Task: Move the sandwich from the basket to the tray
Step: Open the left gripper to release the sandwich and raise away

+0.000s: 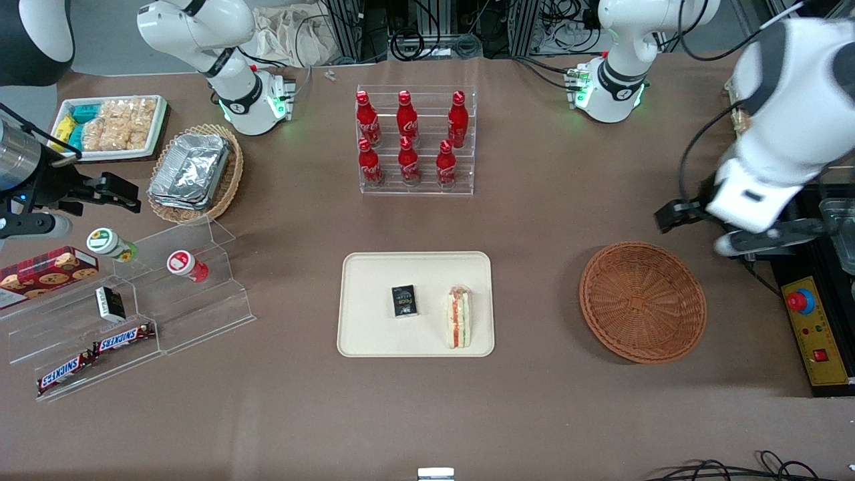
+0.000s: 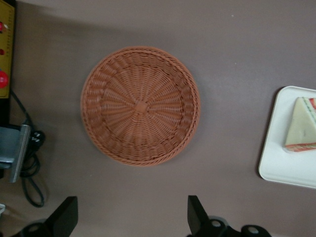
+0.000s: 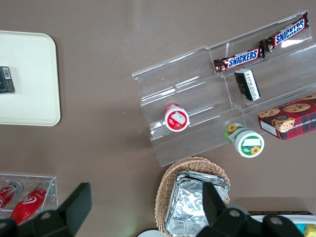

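The sandwich point(image 1: 458, 317) lies on the cream tray point(image 1: 361, 334), at the tray's end toward the working arm, beside a small black packet point(image 1: 403, 300). It also shows in the left wrist view point(image 2: 302, 126) on the tray's rim end point(image 2: 286, 170). The reddish-brown wicker basket point(image 1: 642, 302) stands empty on the table between the tray and the working arm; in the wrist view the basket point(image 2: 140, 105) has nothing in it. My left gripper point(image 2: 132, 217) is open and holds nothing. It hangs high above the table point(image 1: 735, 242), just off the basket's rim toward the working arm's end.
A clear rack of red cola bottles point(image 1: 415, 140) stands farther from the front camera than the tray. A yellow control box with a red button point(image 1: 816, 331) lies beside the basket. A clear stepped stand with snacks point(image 1: 133, 314), a tan basket of foil trays point(image 1: 194, 174) and a white snack tray point(image 1: 110, 127) lie toward the parked arm's end.
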`<state>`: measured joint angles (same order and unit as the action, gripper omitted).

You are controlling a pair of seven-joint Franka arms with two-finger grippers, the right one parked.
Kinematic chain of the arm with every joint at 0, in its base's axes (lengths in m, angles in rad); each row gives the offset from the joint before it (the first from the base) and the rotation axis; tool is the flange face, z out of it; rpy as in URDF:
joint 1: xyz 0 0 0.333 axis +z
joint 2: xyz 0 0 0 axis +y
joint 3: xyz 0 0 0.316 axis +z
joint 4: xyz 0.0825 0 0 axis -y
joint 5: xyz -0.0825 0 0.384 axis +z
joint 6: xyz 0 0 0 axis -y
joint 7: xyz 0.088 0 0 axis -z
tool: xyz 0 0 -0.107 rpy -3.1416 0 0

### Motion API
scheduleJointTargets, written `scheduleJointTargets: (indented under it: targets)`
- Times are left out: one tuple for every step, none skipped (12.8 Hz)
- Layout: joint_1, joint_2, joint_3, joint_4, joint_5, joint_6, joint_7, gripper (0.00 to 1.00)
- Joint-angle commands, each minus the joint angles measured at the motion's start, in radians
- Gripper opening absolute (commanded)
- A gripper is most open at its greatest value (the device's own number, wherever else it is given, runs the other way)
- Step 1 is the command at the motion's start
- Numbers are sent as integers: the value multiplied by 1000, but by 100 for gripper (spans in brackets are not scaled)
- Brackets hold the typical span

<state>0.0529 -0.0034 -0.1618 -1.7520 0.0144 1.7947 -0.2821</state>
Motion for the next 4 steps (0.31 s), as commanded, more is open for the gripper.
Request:
scheduleJointTargets:
  targets:
    - [86, 37, -16, 118, -36, -64, 75, 100]
    - [102, 65, -16, 170, -36, -64, 72, 100]
    - [104, 115, -16, 239, -33, -70, 66, 100]
    - [105, 143, -16, 287, -34, -92, 64, 100]
